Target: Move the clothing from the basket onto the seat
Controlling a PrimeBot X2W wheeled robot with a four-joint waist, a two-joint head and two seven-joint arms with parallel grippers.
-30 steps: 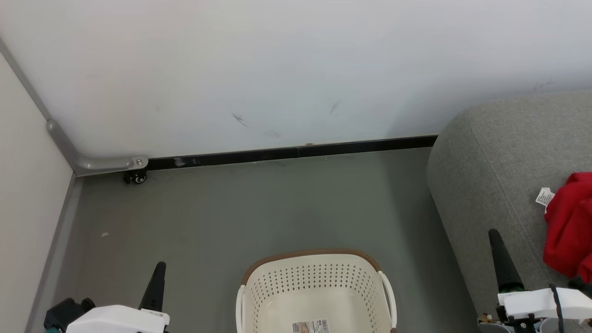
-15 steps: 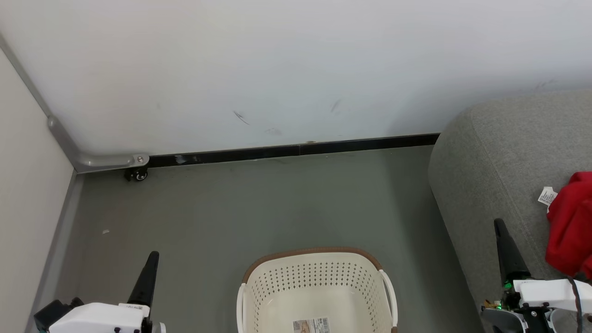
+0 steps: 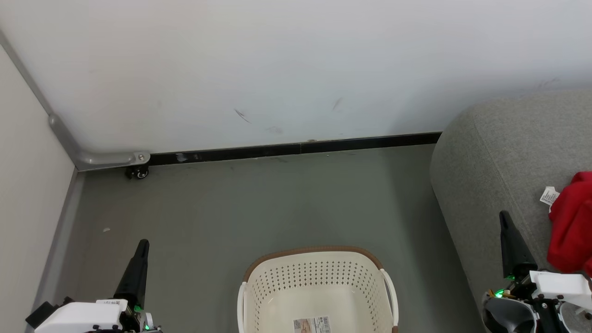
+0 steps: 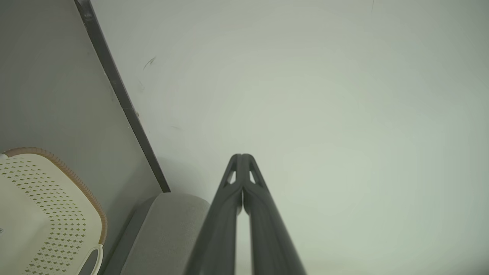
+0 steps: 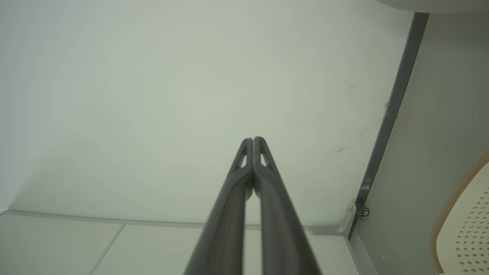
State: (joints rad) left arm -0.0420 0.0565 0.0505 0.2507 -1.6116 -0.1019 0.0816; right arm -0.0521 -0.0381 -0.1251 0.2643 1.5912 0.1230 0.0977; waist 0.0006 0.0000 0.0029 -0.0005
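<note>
Your left gripper sits low on the left over the grey floor. Its 2 fingers are pressed together tip to tip with nothing between them, as the left wrist view makes plain. It's the same story on the other side. Your right gripper shows against the flank of the seat, fingers closed flat on each other and empty. Both point up toward the white wall, which reads to me as a parked, neutral pose rather than a reach.

Now the clothing. The red garment lies on the seat at the right edge of the head view, with its white sewn label poking out onto the grey upholstery. It rests near your right gripper, apart from it as far as I can tell.

The laundry basket stands on the floor between your 2 arms. In the part that shows, there's just the paper label on the bottom and no red fabric. Its near side runs off the bottom edge, so I can't vouch for that strip.

My read is that the transfer doesn't look done yet. With the fingers shut and empty, I'd say they still have the red garment left to carry. If you want certainty, check the basket's hidden near side before calling it.
</note>
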